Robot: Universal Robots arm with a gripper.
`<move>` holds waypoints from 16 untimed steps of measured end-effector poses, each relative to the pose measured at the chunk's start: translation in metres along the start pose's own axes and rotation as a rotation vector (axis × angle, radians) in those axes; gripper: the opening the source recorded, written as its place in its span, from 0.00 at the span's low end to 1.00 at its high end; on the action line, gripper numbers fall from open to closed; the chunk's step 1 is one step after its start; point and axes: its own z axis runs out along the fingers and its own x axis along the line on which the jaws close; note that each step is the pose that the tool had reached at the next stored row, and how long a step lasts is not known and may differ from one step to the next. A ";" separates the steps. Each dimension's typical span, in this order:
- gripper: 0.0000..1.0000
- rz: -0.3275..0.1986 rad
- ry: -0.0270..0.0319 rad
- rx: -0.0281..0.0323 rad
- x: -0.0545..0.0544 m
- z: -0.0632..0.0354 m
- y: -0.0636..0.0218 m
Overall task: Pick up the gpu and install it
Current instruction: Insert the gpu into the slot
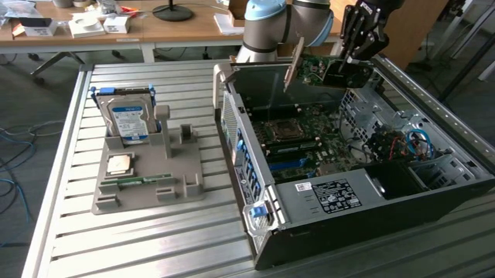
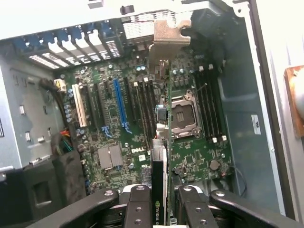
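My gripper [image 1: 352,61] is shut on the gpu [image 1: 319,70], a dark green card with a fan block and a pale silver end bracket [image 1: 294,63]. It hangs in the air above the far end of the open computer case [image 1: 348,197]. In the wrist view the gpu [image 2: 161,142] appears edge-on between my black fingers [image 2: 137,209], with its bracket [image 2: 168,35] toward the case's rear wall. Below it lies the motherboard [image 2: 109,123] with a blue slot [image 2: 119,107] and black slots beside it. The card is clear of the board.
A grey parts holder [image 1: 147,191] sits on the slatted metal table [image 1: 155,243] at the exterior view's left. It carries a silver hard drive [image 1: 127,119], a processor chip [image 1: 120,164] and a RAM stick [image 1: 135,180]. Cables [image 1: 402,145] fill the case's right side.
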 end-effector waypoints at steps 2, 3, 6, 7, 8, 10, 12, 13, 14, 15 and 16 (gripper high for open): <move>0.26 -0.025 0.0013 -0.0006 0.000 0.0000 0.0000; 0.26 -0.037 0.0018 -0.0010 0.000 0.0001 0.0000; 0.26 -0.061 0.0031 -0.0017 0.000 0.0001 0.0000; 0.26 -0.063 0.0033 -0.0017 0.000 0.0001 0.0000; 0.26 -0.063 0.0032 -0.0017 0.000 0.0001 0.0000; 0.26 -0.064 0.0032 -0.0018 0.000 0.0001 0.0000; 0.26 -0.066 0.0033 -0.0018 0.000 0.0001 0.0000; 0.26 -0.069 0.0035 -0.0019 0.000 0.0001 0.0000; 0.26 -0.074 0.0037 -0.0020 0.000 0.0001 0.0000; 0.26 -0.083 0.0042 -0.0023 0.000 0.0001 0.0000; 0.26 -0.097 0.0048 -0.0026 0.000 0.0002 0.0000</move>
